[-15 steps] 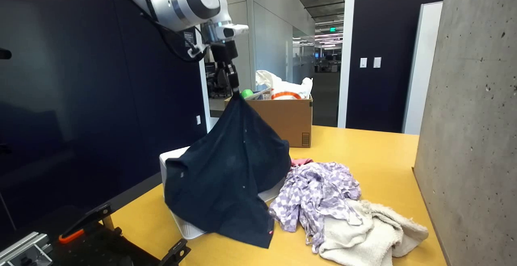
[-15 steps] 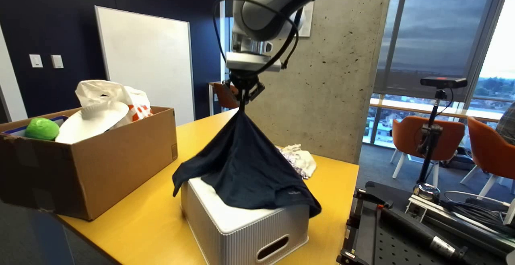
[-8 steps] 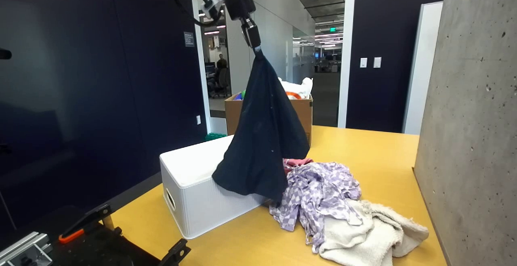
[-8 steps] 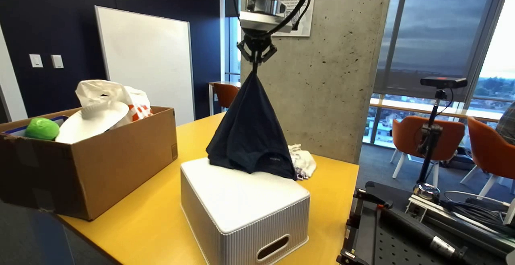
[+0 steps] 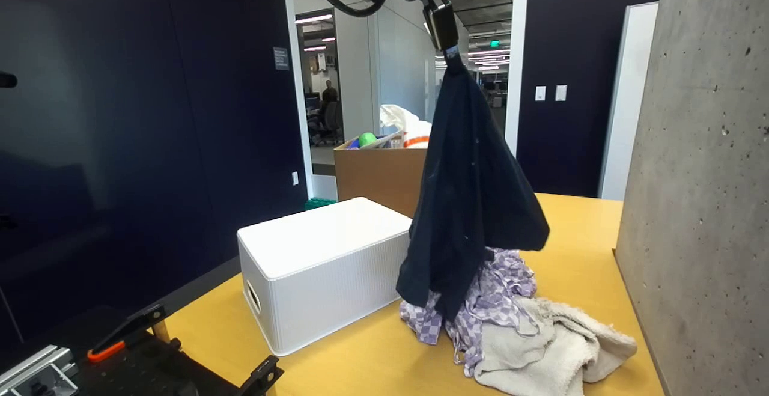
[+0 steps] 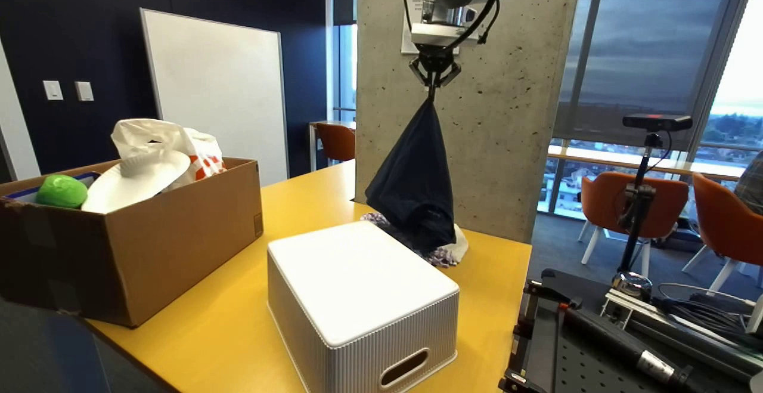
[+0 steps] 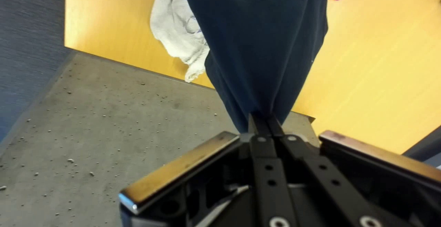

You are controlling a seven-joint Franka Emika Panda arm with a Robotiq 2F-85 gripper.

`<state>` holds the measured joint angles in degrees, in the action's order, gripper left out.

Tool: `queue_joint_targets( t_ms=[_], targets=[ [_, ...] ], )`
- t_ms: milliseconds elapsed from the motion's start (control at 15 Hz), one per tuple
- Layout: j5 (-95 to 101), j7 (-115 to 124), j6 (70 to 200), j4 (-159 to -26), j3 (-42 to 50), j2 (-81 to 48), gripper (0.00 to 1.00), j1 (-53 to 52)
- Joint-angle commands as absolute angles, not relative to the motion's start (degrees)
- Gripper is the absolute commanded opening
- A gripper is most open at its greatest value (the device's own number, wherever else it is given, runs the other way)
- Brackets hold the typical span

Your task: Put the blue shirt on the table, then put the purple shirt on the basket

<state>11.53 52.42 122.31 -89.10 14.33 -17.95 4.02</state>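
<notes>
A: So how far along is this, is anything actually finished?

B: Neither half, far as I can tell. The blue shirt (more like dark navy tbh) dangles in the air a bit right of centre in both exterior views, not on the counter. So I'd call it mid-step on part one.

A: And the purple shirt?

B: In a heap on the counter, lower right of the frame in an exterior view, partly over a cream cloth. The blue one blocks a chunk of it. It's not on the basket, which I'm guessing is the white ribbed box at the lower middle of the frame in an exterior view, flat face up. So all of part two is left.

A: What's the end effector doing?

B: Pinched narrow. In the wrist view the fingertips come together just below the middle of the frame with navy fabric gathered between them, only a bunch of it, and the rest hangs loose.

A: Is the shirt touching the purple heap?

B: Can't tell. The bottom overlaps it in both exterior views, but that could just be the camera angle. My guess: dropped right there, it buries the purple one, so off to one side seems smarter.
</notes>
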Motion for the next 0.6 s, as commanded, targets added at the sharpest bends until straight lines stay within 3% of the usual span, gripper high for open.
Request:
queue_joint_targets(
  t_ms=[0,533],
  targets=[
    [11.1,52.5,123.3,-92.8,14.9,-15.6,0.01,6.4],
    [4.9,51.0,128.5,-99.5,14.9,-20.7,0.01,11.7]
  ],
)
